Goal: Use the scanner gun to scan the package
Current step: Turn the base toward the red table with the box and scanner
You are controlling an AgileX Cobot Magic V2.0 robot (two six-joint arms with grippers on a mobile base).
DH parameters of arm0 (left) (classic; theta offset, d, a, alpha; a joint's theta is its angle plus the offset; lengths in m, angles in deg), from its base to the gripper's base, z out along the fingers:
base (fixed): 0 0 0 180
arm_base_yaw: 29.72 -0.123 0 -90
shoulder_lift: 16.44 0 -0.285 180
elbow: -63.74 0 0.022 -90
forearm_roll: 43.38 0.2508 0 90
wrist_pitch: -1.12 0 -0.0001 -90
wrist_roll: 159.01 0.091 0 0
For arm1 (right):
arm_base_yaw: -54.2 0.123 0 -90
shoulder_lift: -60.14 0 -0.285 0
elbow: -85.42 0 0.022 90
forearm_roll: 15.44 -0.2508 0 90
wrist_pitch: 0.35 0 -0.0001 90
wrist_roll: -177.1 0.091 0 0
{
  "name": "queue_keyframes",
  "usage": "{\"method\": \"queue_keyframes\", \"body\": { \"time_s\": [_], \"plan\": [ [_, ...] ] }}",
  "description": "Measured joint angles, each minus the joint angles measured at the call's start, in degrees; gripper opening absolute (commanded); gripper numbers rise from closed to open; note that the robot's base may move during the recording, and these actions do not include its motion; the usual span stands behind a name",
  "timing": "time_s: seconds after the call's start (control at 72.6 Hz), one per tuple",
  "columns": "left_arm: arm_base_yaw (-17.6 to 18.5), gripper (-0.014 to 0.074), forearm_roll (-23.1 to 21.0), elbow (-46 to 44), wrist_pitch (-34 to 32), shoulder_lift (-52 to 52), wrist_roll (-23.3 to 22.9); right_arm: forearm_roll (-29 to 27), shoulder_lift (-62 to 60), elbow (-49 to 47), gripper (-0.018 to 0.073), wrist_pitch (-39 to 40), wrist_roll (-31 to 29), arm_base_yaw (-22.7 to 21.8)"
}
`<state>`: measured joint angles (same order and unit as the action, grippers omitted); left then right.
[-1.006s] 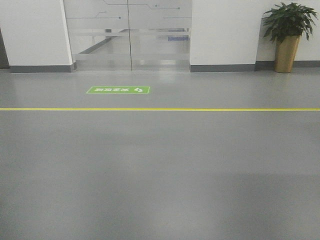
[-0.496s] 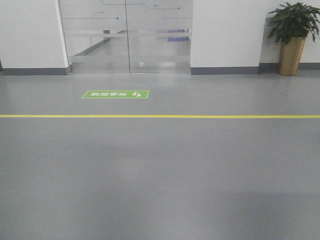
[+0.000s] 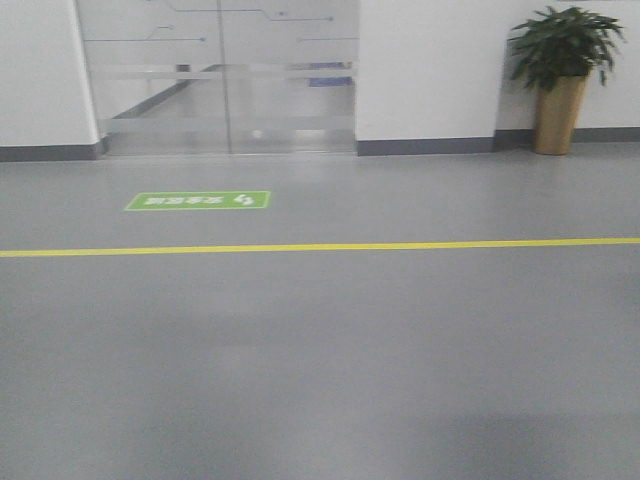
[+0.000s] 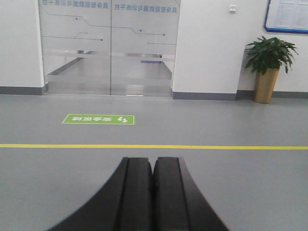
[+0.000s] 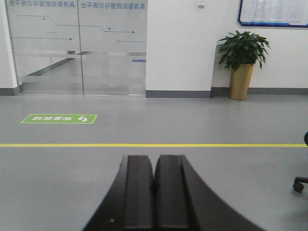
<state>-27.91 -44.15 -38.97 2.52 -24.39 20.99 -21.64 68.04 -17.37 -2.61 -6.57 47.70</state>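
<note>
No package and no scanner gun show in any view. My left gripper (image 4: 153,161) is shut and empty, its black fingers pressed together and pointing out over grey floor. My right gripper (image 5: 155,159) is also shut and empty, likewise held above the floor. Neither gripper shows in the front view.
A yellow floor line (image 3: 320,246) runs across ahead. A green floor sign (image 3: 198,201) lies before frosted glass doors (image 3: 225,80). A potted plant (image 3: 560,80) stands by the white wall at the right. A chair caster (image 5: 299,185) shows at the right edge of the right wrist view.
The front view has shifted: the doors, sign and plant slid left and the yellow line dropped lower in frame, so the base has moved.
</note>
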Motion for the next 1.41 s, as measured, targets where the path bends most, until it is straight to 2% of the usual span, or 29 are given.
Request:
{"method": "queue_keyframes", "body": {
  "time_s": [1.406],
  "plan": [
    [0.00,-0.0111,0.00,0.00,0.00,0.00,0.00,0.00,0.00,0.00,-0.0169,0.00,0.00,0.00]
  ]
}}
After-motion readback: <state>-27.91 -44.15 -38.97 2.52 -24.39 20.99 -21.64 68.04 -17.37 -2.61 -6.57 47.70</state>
